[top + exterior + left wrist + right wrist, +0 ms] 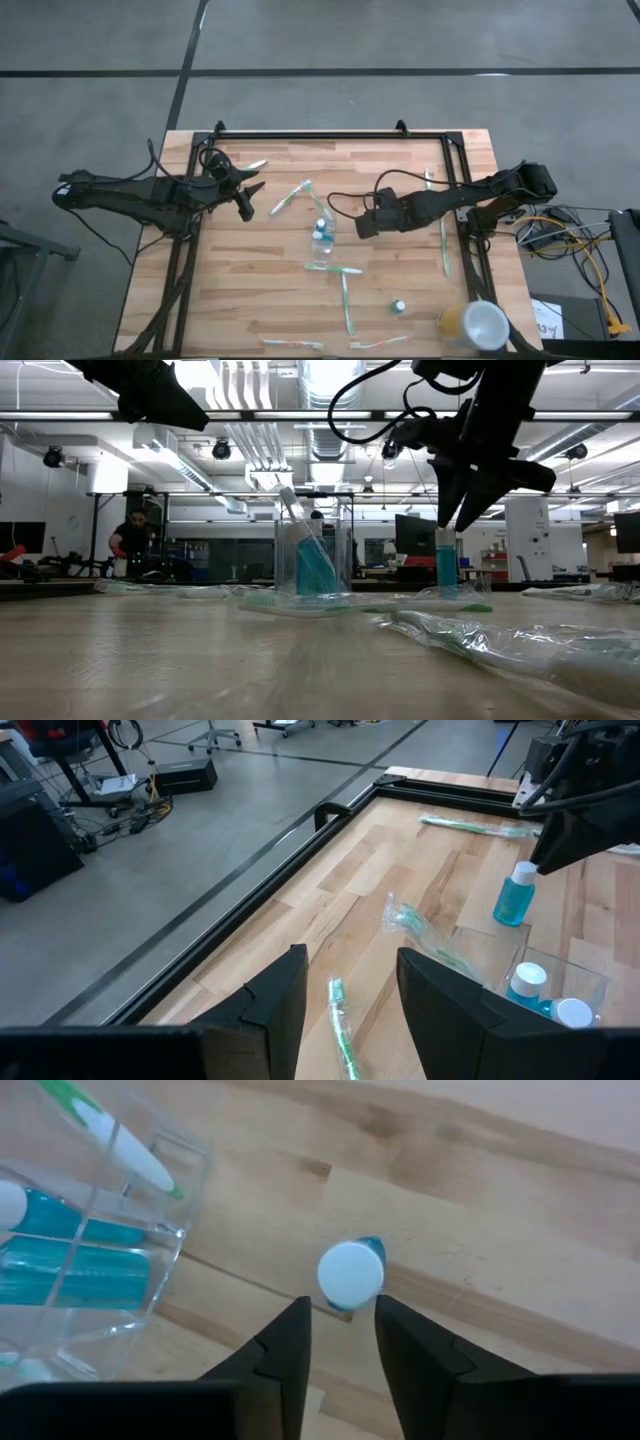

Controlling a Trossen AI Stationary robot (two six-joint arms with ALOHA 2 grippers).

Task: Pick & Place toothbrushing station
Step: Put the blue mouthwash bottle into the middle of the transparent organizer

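Observation:
The clear cup (321, 238) stands mid-table with blue tubes (70, 1270) and one green-and-white toothbrush (120, 1140) inside. Just right of it a blue tube with a white cap (350, 1273) stands upright on the wood. My right gripper (340, 1305) hangs over that tube, slanting down, open, its fingertips on either side of the cap. My left gripper (350, 990) is open and holds nothing, raised over the table's left part above a wrapped toothbrush (340, 1030). Several wrapped toothbrushes (333, 268) lie flat on the table. One more tube (399, 307) stands near the front. My right gripper has its fingertips (385, 1315) right at the tube's white cap (352, 1270), coming from above at a slant. Whether they touch the cap, I cannot tell. The tube stands upright with its base on the table.
A yellow cup with a white top (475, 325) stands at the near right corner. A black frame (330, 135) runs along the far edge and down both sides. Wrapped toothbrushes lie near the right rail (444, 240) and the front edge (293, 344).

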